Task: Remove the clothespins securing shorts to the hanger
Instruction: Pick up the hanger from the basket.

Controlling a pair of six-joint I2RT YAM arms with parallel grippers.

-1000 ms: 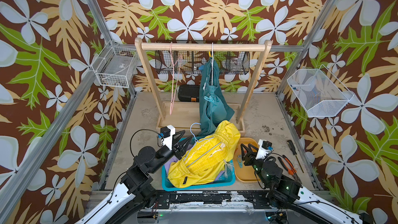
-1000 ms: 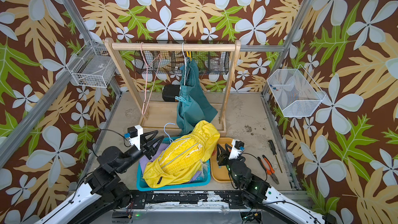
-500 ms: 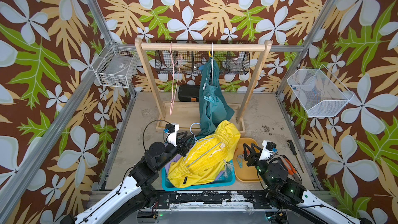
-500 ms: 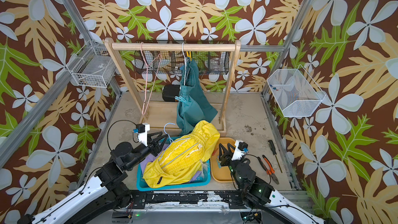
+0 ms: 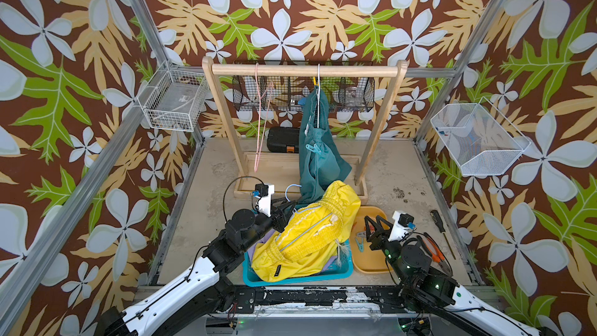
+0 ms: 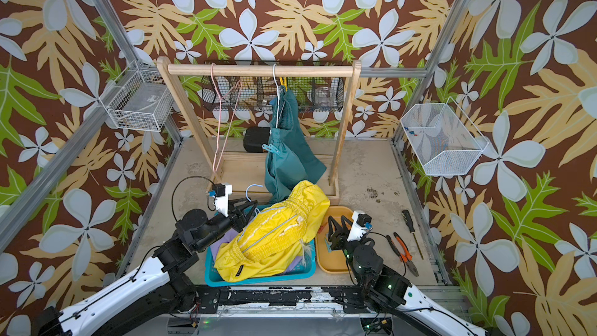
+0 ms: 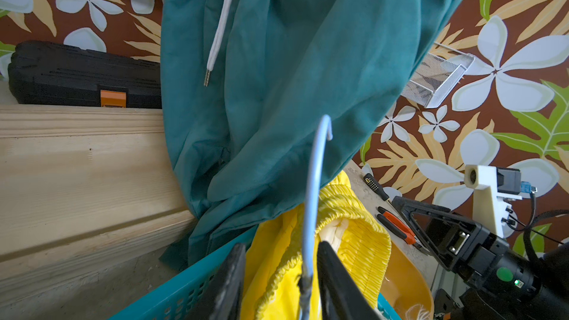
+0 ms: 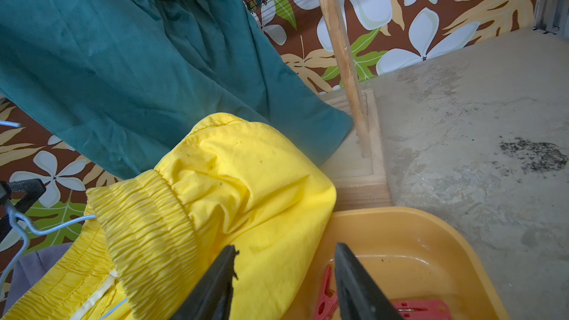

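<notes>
So, going from the biggest thing down:
- The teal shorts [image 5: 318, 156] hang from a white hanger [image 5: 318, 75] on the wooden rack [image 5: 303, 71] at the back edge of the table [image 5: 403, 169]. That pair looks like the main job left.
- The yellow shorts [image 5: 307, 234] are heaped in the blue basket [image 5: 290, 279] at the middle of the front edge. A light-blue hanger [image 7: 310, 186] runs into their waistband, and I can't spot a peg on them.
- The pink hanger [image 5: 257, 143] on the rack is bare, so I'd call that one done.
- The orange tray [image 5: 371, 260], just beside the basket toward the right edge, holds loose clothespins: teal ones [image 5: 359, 244] and red ones [image 8: 324, 298].
- Left gripper [image 7: 280, 246]: jaws apart, one on each side of the light-blue hanger's wire. It isn't pinched on it as far as I can see.
- Right gripper [image 8: 285, 246]: jaws apart and empty, above the tray.
- On the teal pair there's a light-blue clothespin [image 5: 312, 148] halfway down and a yellow clothespin [image 5: 316, 83] up by the hook. There may be a blue one [image 5: 302, 101] at the waistband too.
- Hard to tell: the lilac shorts [image 8: 34, 267] only peek out from under the yellow pair, so any pegs there are hidden. The far side of the teal pair is hidden too, and the tray's count is partly blocked by the right gripper.
</notes>
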